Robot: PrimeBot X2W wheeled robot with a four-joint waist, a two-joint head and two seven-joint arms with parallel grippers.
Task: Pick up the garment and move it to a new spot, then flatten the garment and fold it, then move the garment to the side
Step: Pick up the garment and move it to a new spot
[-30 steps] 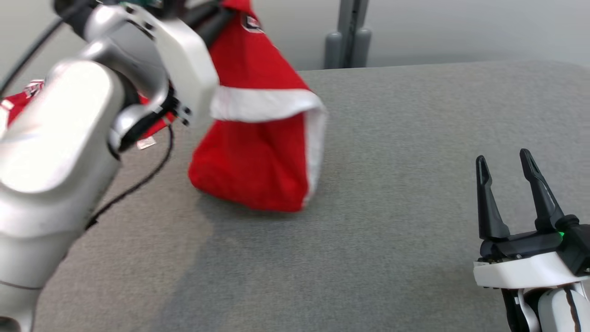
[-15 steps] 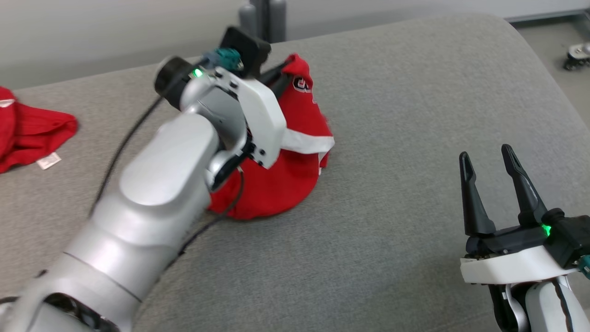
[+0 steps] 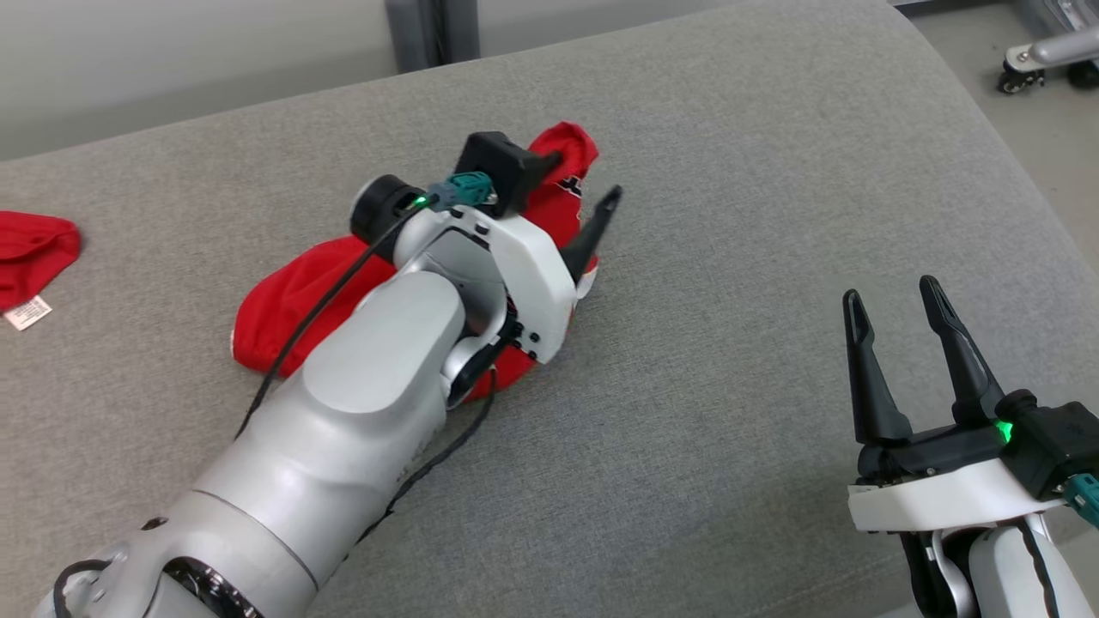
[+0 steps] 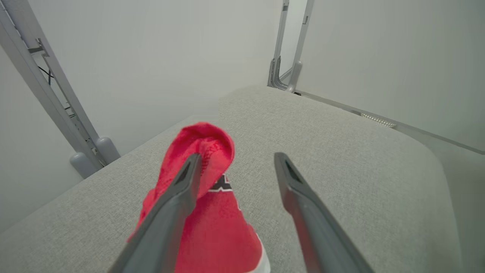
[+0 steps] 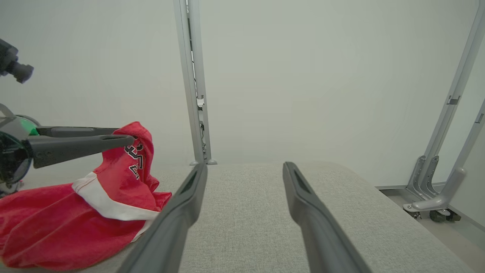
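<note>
The garment [image 3: 283,296], a red piece with a white band and dark lettering, is found in a loose heap on the grey padded bench [image 3: 730,172], towards its middle, with one fold standing up as a peak at the far end of the heap. The left gripper [image 3: 588,176] is held low over that peak with its fingers spread wide and nothing clamped between them; in the left wrist view the raised fold is seen leaning against one finger, so light contact is likely although no grip is kept. The right gripper [image 3: 889,290] is held well apart from the cloth at the near right of the bench, its fingers likewise parted and empty. A second red cloth [image 3: 34,249] with a white tag is seen at the far left edge, well away from the work. From the way things lie, the first step, the carrying of the garment to a new spot, is judged to be at its close, and the flattening is judged not yet begun, since the cloth is bunched and doubled over itself. For the next move, the left fingers would need to be drawn clear of the peak without the fabric being snagged, and two separate edges or corners, probably along the white band, would need to be found and taken so that the heap can be pulled out flat; which layer lies uppermost cannot be told.
</note>
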